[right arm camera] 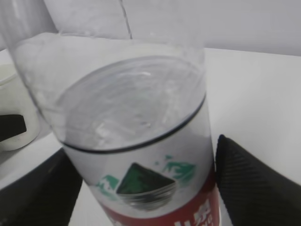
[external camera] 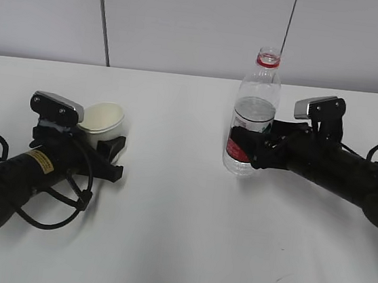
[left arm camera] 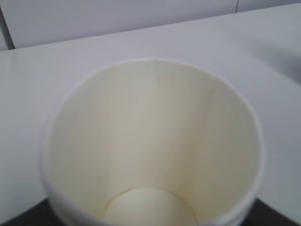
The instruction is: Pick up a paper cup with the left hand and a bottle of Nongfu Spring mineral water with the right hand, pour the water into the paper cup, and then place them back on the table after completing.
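Both arms reach over my white surface [external camera: 177, 249]. Left hand [external camera: 109, 156] fingers sit around the paper cup [external camera: 102, 121], grip unclear; right hand [external camera: 246, 145] fingers are open around the upright, uncapped bottle [external camera: 253, 115].

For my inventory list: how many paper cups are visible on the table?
1. The paper cup is at the left side of the table, between the fingers of the left pincer. None other is visible.
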Action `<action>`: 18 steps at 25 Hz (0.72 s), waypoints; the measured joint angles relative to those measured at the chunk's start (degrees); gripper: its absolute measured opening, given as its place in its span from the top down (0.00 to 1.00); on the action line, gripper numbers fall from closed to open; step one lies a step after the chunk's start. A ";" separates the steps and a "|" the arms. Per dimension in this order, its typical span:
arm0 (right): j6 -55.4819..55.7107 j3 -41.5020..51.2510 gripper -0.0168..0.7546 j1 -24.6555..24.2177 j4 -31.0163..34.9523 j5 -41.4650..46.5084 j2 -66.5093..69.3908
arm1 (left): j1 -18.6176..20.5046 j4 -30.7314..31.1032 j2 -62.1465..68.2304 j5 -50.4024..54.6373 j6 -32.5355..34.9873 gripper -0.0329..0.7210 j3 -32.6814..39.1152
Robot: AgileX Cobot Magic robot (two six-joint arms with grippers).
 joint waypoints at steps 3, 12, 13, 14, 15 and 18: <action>0.00 -0.93 0.15 0.00 -0.03 0.00 0.36 | 0.00 0.15 0.00 -0.06 0.00 0.46 0.00; 0.00 -1.30 0.28 0.00 -0.12 0.11 0.47 | 0.00 1.61 0.00 -0.13 0.00 0.46 0.05; 0.00 -1.30 0.29 0.00 -0.12 0.11 0.47 | 0.00 2.01 0.00 -0.13 0.00 0.46 0.05; 0.00 -1.30 0.30 0.00 -0.12 0.11 0.47 | 0.00 2.63 0.00 -0.13 0.00 0.46 0.09; 0.00 -1.30 0.32 0.00 -0.12 0.11 0.47 | 0.00 3.43 0.00 -0.19 0.00 0.46 0.12; 0.00 -1.30 0.37 0.00 -0.12 0.11 0.47 | 0.00 6.76 0.00 -0.25 -0.42 0.46 0.12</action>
